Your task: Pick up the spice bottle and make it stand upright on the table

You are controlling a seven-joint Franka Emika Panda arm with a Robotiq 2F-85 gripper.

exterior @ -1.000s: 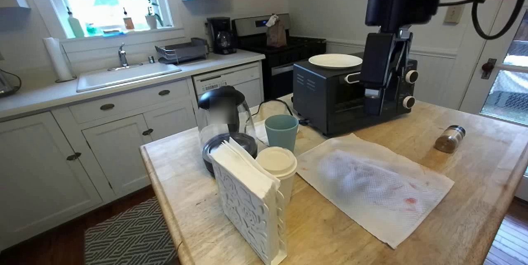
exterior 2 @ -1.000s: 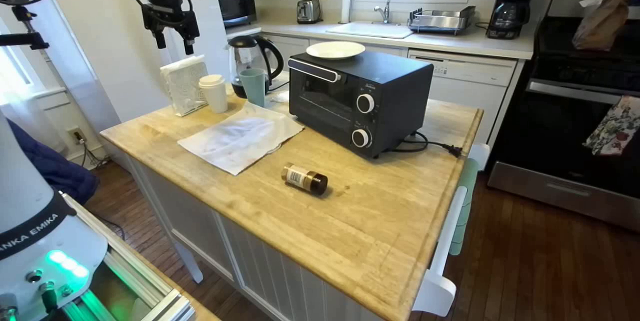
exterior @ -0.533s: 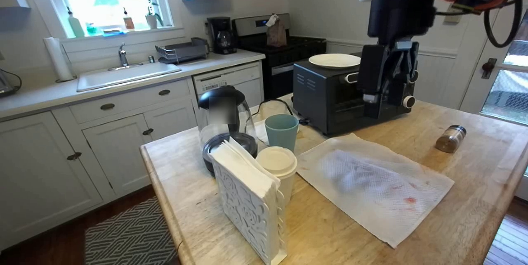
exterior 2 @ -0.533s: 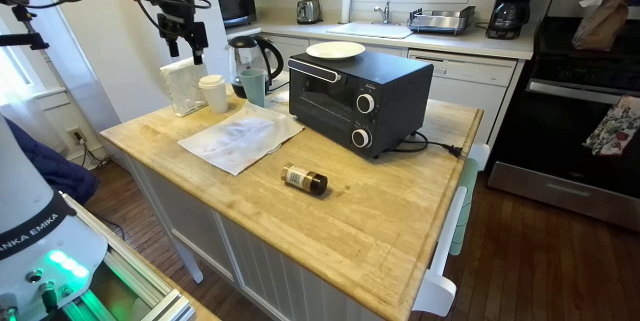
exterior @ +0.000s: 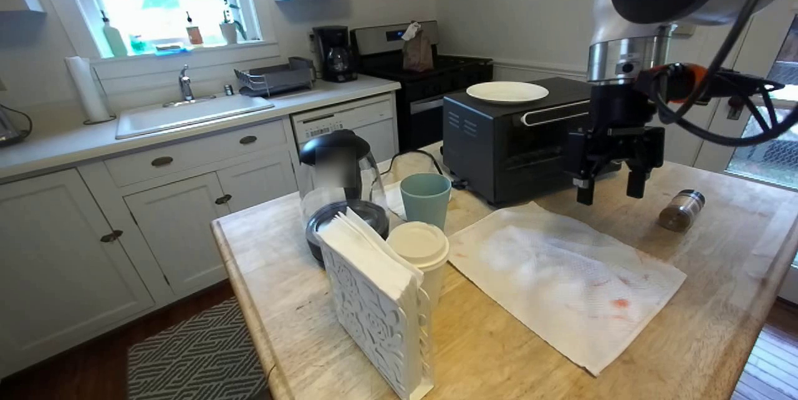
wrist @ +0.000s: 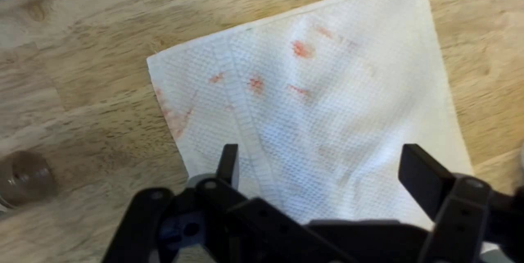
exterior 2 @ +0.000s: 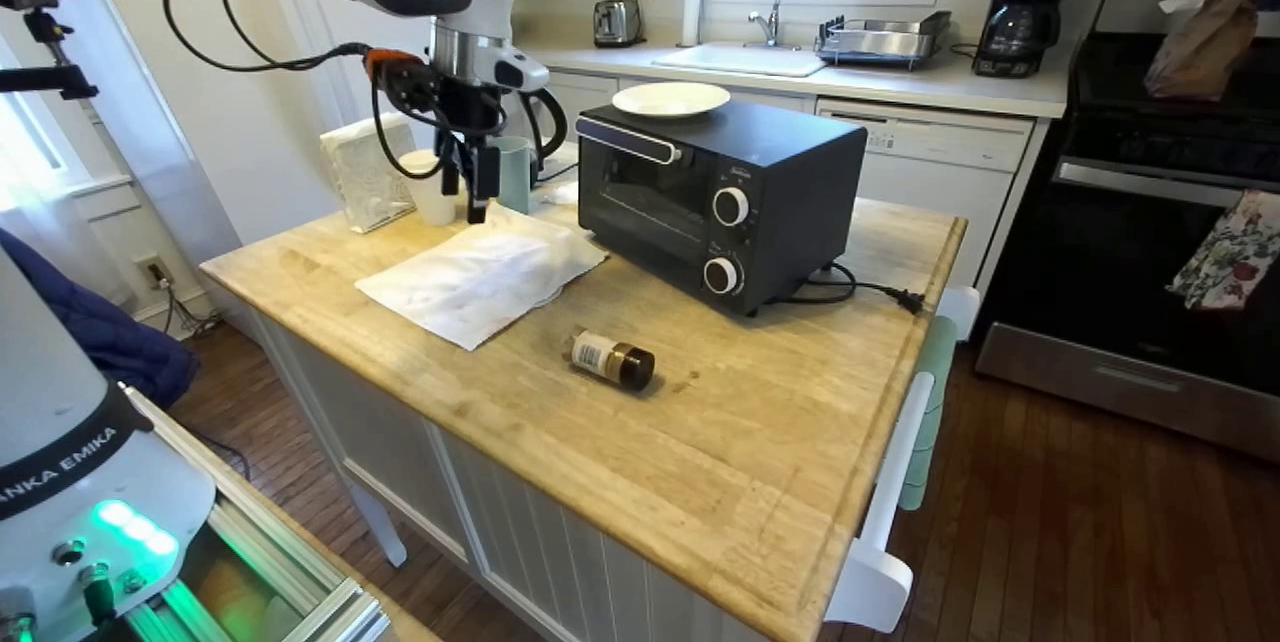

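Note:
The spice bottle [exterior: 682,210] lies on its side on the wooden table [exterior: 511,356]. In an exterior view the bottle [exterior 2: 608,359] shows its label and its dark cap pointing right. In the wrist view part of the bottle [wrist: 25,179] is at the left edge, its cap out of view. My gripper [exterior: 610,188] is open and empty, pointing down above the paper towel. In an exterior view the gripper [exterior 2: 464,200] is well apart from the bottle. In the wrist view the gripper's [wrist: 321,164] fingers stand wide apart with only towel beneath.
A stained paper towel [wrist: 311,103] lies flat beside the bottle. A black toaster oven [exterior 2: 720,192] with a white plate [exterior 2: 671,100] on top stands behind. A teal mug [exterior: 426,197], a white-lidded cup [exterior: 419,247], a napkin holder [exterior: 377,313] and a glass kettle [exterior: 343,194] stand grouped together.
My gripper has come down and moved over the towel, to the right in both exterior views, closer to the bottle. It has also turned. The bottle stays where it lay.

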